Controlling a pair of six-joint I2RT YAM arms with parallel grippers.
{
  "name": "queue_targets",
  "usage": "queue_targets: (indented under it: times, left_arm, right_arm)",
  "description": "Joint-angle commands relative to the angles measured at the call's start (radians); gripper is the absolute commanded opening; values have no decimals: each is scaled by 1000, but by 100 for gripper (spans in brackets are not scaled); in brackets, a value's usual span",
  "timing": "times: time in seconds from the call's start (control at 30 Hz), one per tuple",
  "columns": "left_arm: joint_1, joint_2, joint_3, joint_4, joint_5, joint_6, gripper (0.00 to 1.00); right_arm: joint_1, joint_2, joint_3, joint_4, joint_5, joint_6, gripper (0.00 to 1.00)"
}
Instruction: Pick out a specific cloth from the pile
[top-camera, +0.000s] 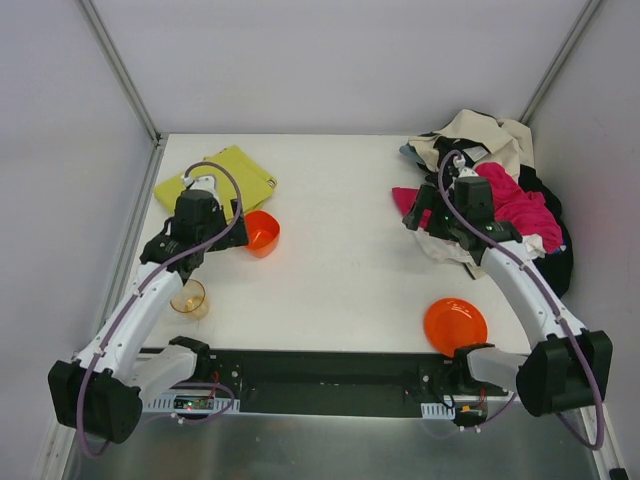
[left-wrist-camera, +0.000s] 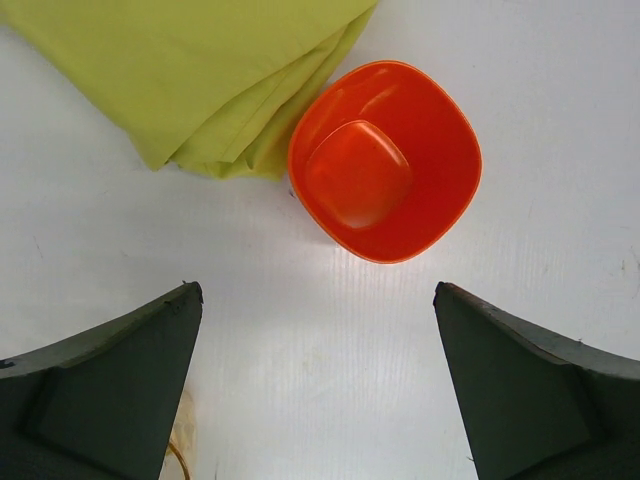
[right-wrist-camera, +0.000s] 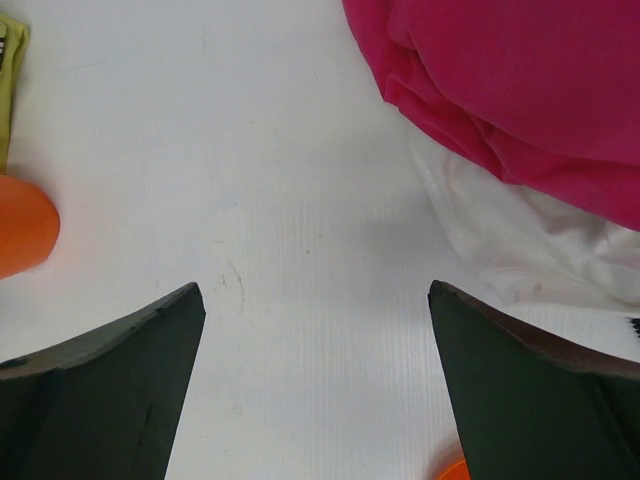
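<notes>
The yellow-green cloth (top-camera: 228, 172) lies folded flat at the back left of the table, apart from the pile; its folded edge fills the top left of the left wrist view (left-wrist-camera: 190, 80). The pile (top-camera: 500, 180) of cream, magenta, white and black garments sits at the back right. My left gripper (top-camera: 233, 238) is open and empty (left-wrist-camera: 315, 295), above the bare table just short of an orange bowl. My right gripper (top-camera: 415, 218) is open and empty (right-wrist-camera: 315, 290), at the pile's left edge, with magenta cloth (right-wrist-camera: 520, 80) and white cloth (right-wrist-camera: 520, 240) ahead to its right.
An orange bowl (top-camera: 262, 232) stands against the cloth's near right corner (left-wrist-camera: 385, 160). An amber cup (top-camera: 189, 298) stands near the left arm. An orange plate (top-camera: 455, 325) lies at the front right. Enclosure walls stand close on three sides.
</notes>
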Motion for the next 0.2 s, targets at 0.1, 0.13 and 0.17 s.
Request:
queue_targets:
  times: [0.1,0.13,0.17]
  left_arm:
    - [-10,-94,-43,16,24,-31,99]
    - [-10,-102,-45,22,31,-37,99]
    - [-10,-111,-49,25,29,-44,99]
  right_arm:
    - [6,-181,-97,82,27,-7,96]
    - [6,-203,-108,81,40,-10,96]
    - [6,-219,-120,78,58,-18,96]
